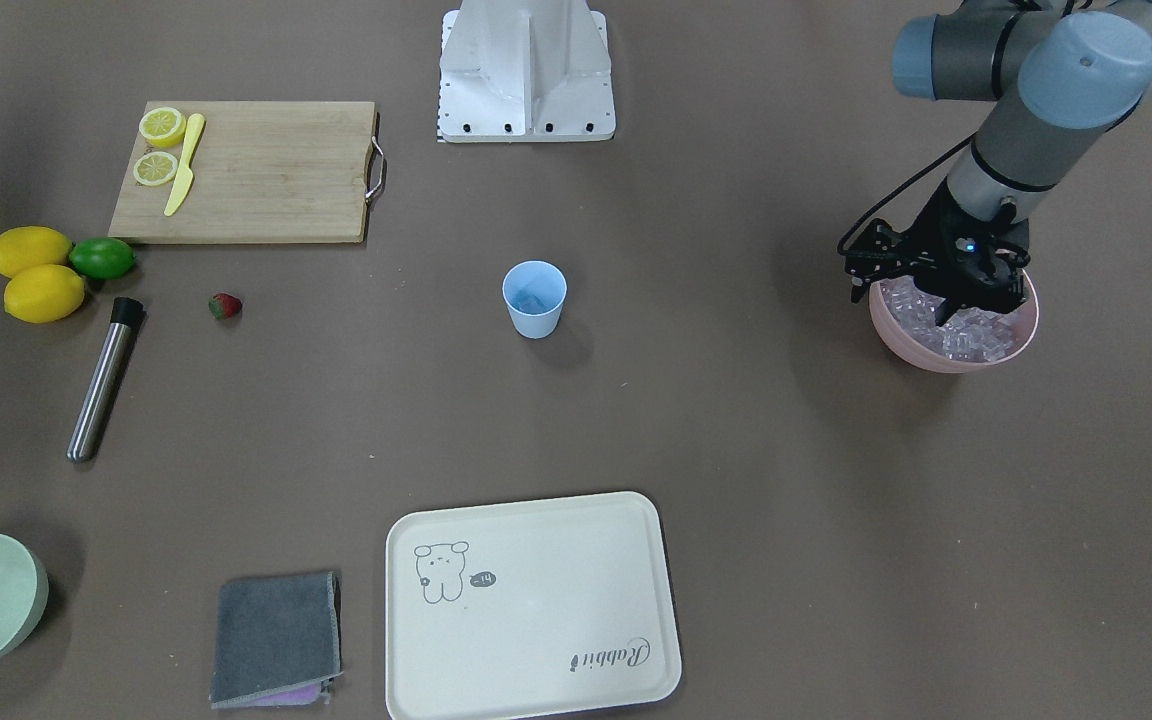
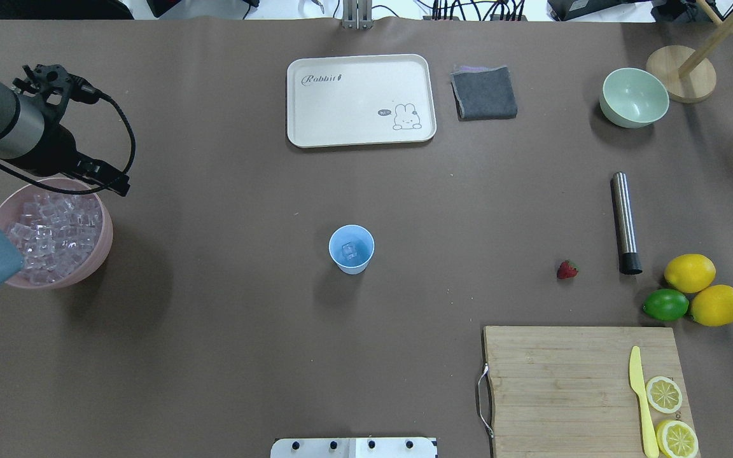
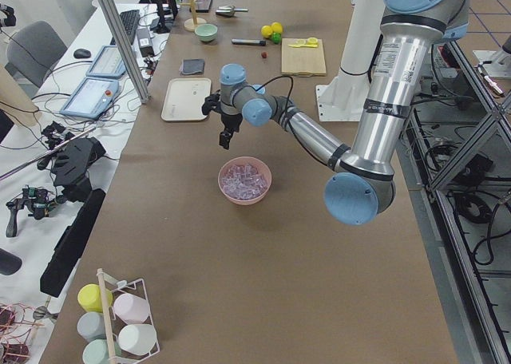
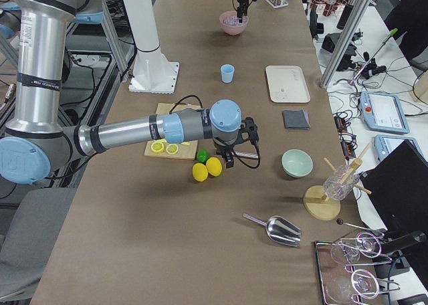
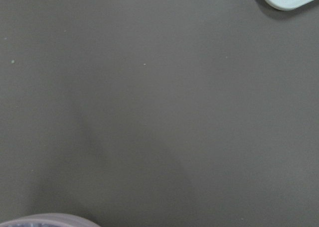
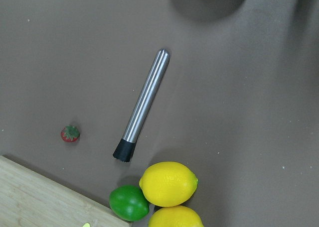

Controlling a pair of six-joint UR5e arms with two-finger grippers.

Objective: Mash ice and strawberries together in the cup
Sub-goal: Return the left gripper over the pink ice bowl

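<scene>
As the ice looks slick and hard, pinch one cube's flat faces; both arms' jaws are open.

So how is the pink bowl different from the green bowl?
The pink bowl is piled with ice cubes; the green bowl has nothing in it. The pink bowl sits at the robot's left end of the table, while the green bowl sits at the far right corner, near the grey cloth. Both are round, open bowls standing upright.
</scene>
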